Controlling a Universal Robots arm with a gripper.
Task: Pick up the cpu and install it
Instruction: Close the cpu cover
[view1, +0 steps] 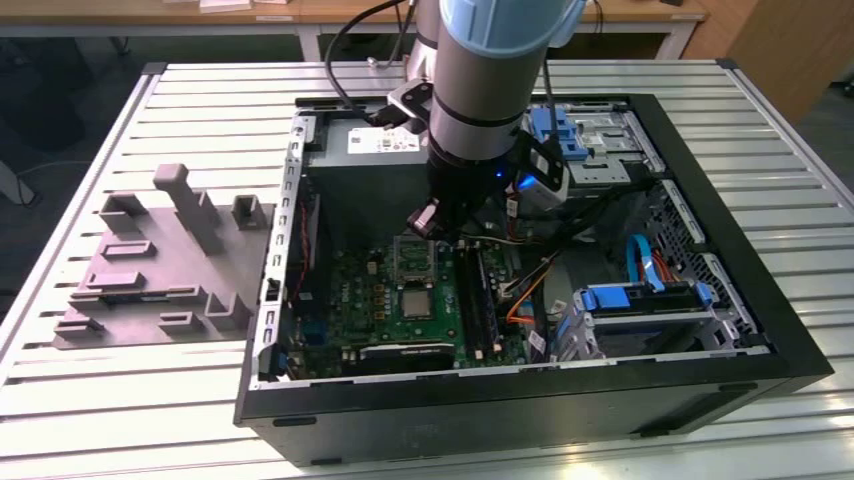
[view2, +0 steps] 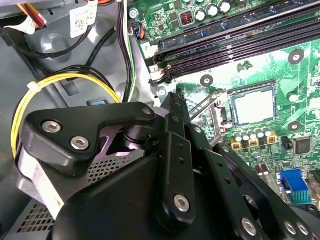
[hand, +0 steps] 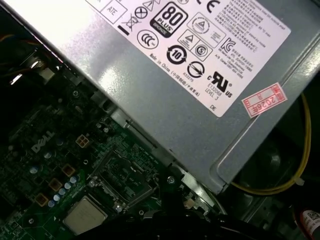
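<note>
One open black computer case (view1: 747, 330) lies on the slatted metal surface (view1: 174, 400). One grey plastic moulded tray with upright blocks (view1: 160, 270) sits beside it toward the exterior view's left, just apart from the case wall. One green motherboard (view1: 400, 310) lies inside.

One cpu, a small flat square chip with a pale silver-grey top (view2: 253, 104), is seated in its socket on the motherboard; it is seen in both wrist views (hand: 85, 215) and in the exterior view (view1: 418, 301). The hinged metal socket bracket (hand: 122, 177) stands open beside it.

One grey metal power supply box (hand: 165, 85) borders the socket area closely. Yellow cables (view2: 65, 82) and two black memory slots (view2: 230, 42) lie nearby.

The arm descends near-vertically into the case. The black end effector (view1: 441, 225) hovers above the board, near the power supply; its fingers are closed, and nothing is visibly held.
</note>
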